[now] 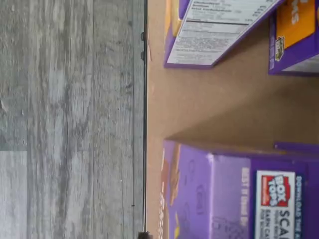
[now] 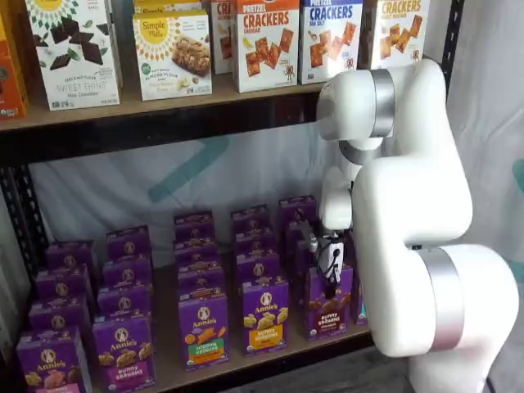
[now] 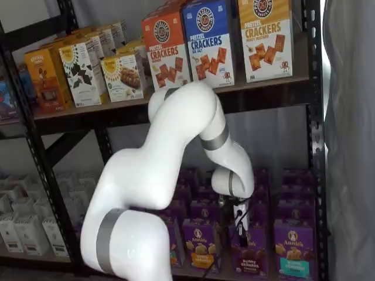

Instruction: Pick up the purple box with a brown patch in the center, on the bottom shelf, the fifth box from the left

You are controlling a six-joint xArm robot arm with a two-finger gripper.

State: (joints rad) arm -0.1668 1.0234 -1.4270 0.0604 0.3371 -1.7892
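Note:
The purple box (image 2: 330, 304) with brown bunny cookies stands upright in the front row of the bottom shelf (image 2: 246, 361). It also shows in a shelf view (image 3: 248, 253). My gripper (image 2: 329, 266) is down at the box, and also shows in a shelf view (image 3: 239, 221). Its black fingers show side-on with no clear gap, so I cannot tell whether it is open or shut. The wrist view, turned on its side, shows the bare shelf board (image 1: 209, 99) between purple carton tops. I cannot tell which of them is the task's box.
A yellow-strip purple box (image 2: 264, 316) and a green-strip one (image 2: 204, 329) stand left of the target. A teal-strip box (image 3: 293, 249) stands on its other side. More purple rows lie behind. Cracker boxes (image 2: 266, 41) fill the upper shelf. Grey plank floor (image 1: 70, 119) lies beyond the shelf edge.

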